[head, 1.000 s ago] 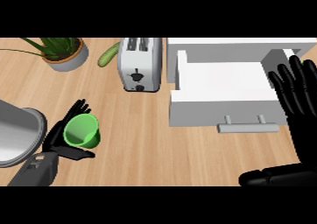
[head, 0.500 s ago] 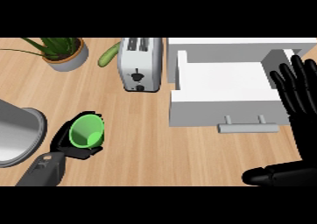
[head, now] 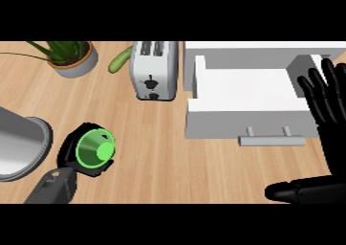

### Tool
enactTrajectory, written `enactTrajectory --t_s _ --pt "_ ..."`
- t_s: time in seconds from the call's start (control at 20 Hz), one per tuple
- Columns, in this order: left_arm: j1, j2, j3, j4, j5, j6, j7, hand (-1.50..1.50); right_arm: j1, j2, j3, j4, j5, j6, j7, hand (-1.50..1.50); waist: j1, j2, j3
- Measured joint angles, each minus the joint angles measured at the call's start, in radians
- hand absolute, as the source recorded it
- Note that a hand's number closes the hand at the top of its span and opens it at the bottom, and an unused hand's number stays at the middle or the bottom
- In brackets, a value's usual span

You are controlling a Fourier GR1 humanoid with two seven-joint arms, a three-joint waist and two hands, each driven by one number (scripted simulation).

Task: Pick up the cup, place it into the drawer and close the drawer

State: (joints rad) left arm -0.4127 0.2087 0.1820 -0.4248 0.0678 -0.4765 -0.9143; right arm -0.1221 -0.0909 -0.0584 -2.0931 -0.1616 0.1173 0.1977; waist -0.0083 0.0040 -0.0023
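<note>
- The cup (head: 95, 150) sits at about eight o'clock on the counter (head: 168, 158), just right of a large grey metal pot (head: 14, 143) at nine o'clock; we look almost straight into its green mouth.
- Our left hand (head: 70, 155) is wrapped round the cup — black fingers ring its rim and wall, so we count it as closed on the cup. Whether the cup is lifted off the wood or resting on it, we cannot tell from this steep angle.
- Our right hand (head: 332, 103) stands at three o'clock, fingers straight and spread, resting by the drawer's right edge and holding nothing.
- The drawer (head: 239, 103) is pulled open at about two o'clock, white inside, its handle (head: 271, 139) facing us; nothing shows in it.
- A toaster (head: 156, 69) stands at twelve o'clock, with a cucumber (head: 120, 59) and a potted plant (head: 66, 57) toward eleven.
- How it should handle, in our judgement: a small, stiff, light cup with a smooth wall — likely slippery, so a wrap round the side below the rim suits it better than a pinch on the lip.
- Next we would carry it toward two o'clock, clear of the toaster, and lower it upright over the drawer's front wall.
</note>
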Motion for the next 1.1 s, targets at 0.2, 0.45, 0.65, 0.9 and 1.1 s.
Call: enactTrajectory --t_s 0.2,0.45,0.65,0.9,1.1 --pt "0.033 -0.038 0.076 -0.019 0.057 0.137 -0.056 1.5 0.002 -0.01 -0.019 -0.002 -0.015 0.005 0.003 -1.5 0.005 -0.002 0.001" --pt "0.066 -0.068 0.101 -0.124 0.102 0.19 -0.067 1.5 0.032 -0.003 -0.013 -0.013 -0.012 0.009 -0.005 -1.5 0.01 -0.005 0.002" --pt "0.091 -0.098 0.07 -0.268 0.122 0.191 -0.029 1.5 0.042 -0.006 -0.012 -0.013 -0.006 0.012 -0.006 -1.5 0.016 -0.008 0.003" --pt "0.12 -0.125 0.003 -0.49 0.131 0.199 0.09 1.5 0.053 0.002 -0.006 -0.003 0.004 0.011 -0.018 -1.5 0.018 -0.009 0.003" --pt "0.125 -0.161 -0.055 -0.675 0.153 0.236 0.226 1.5 0.035 -0.01 -0.022 0.001 -0.008 0.013 -0.003 -1.5 0.017 -0.009 0.003"
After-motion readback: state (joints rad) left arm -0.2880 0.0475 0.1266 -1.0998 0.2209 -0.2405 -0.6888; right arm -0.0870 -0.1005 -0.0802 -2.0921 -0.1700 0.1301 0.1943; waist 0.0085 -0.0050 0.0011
